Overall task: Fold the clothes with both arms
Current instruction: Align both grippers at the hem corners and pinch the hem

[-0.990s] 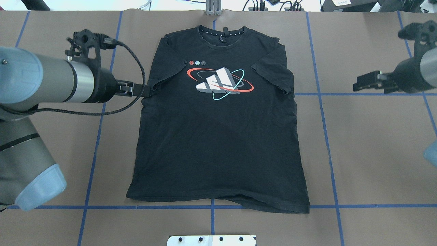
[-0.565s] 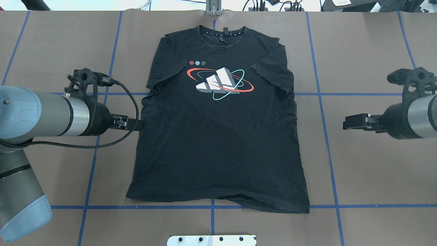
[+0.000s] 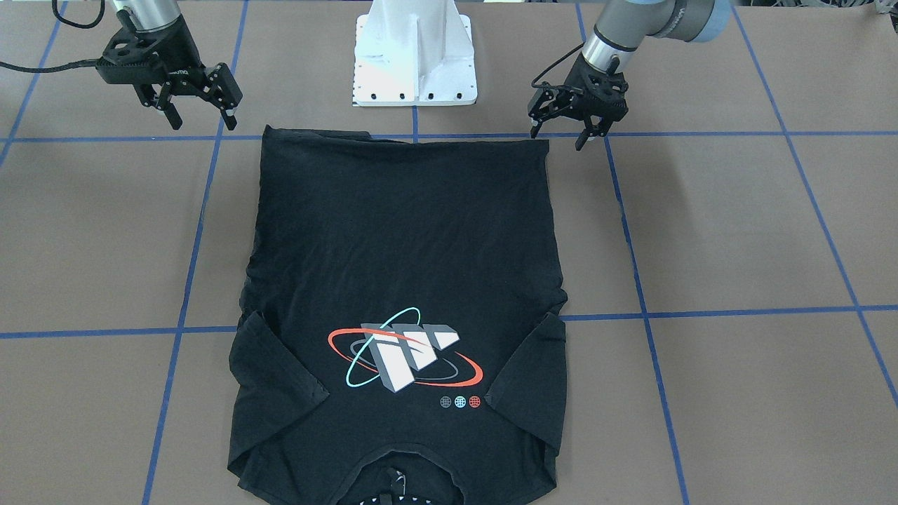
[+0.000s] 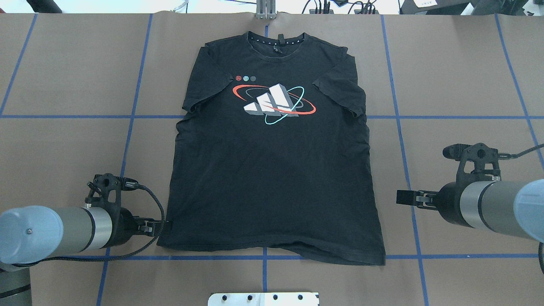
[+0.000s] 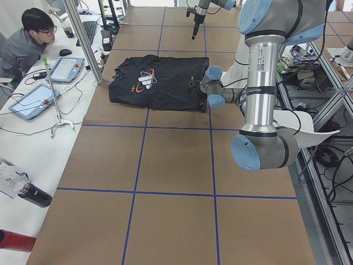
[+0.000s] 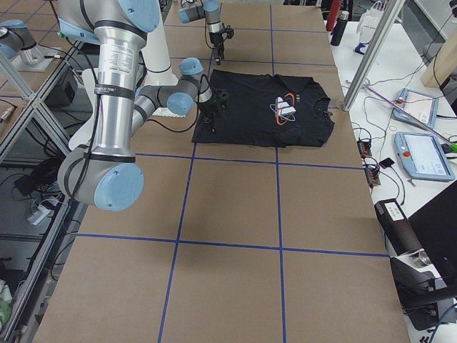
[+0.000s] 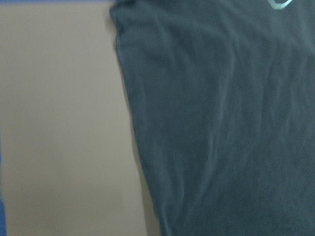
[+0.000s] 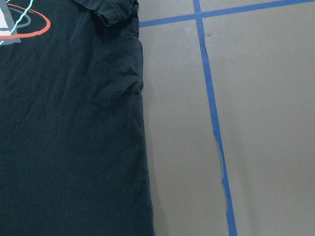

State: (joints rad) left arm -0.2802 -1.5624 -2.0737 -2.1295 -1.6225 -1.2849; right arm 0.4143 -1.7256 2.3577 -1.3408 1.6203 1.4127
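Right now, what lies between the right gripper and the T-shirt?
Only bare brown table cover. In the overhead view the right gripper hovers off the T-shirt's side edge, with a blue tape line passing beneath it.

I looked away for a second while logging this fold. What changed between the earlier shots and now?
Both arms drew back toward the robot along the shirt. The left gripper went from the sleeve to the hem corner. The right gripper went from level with the other sleeve to beside the lower side, apart from the cloth. Nothing was grasped; both are open. The shirt lay flat, unmoved.
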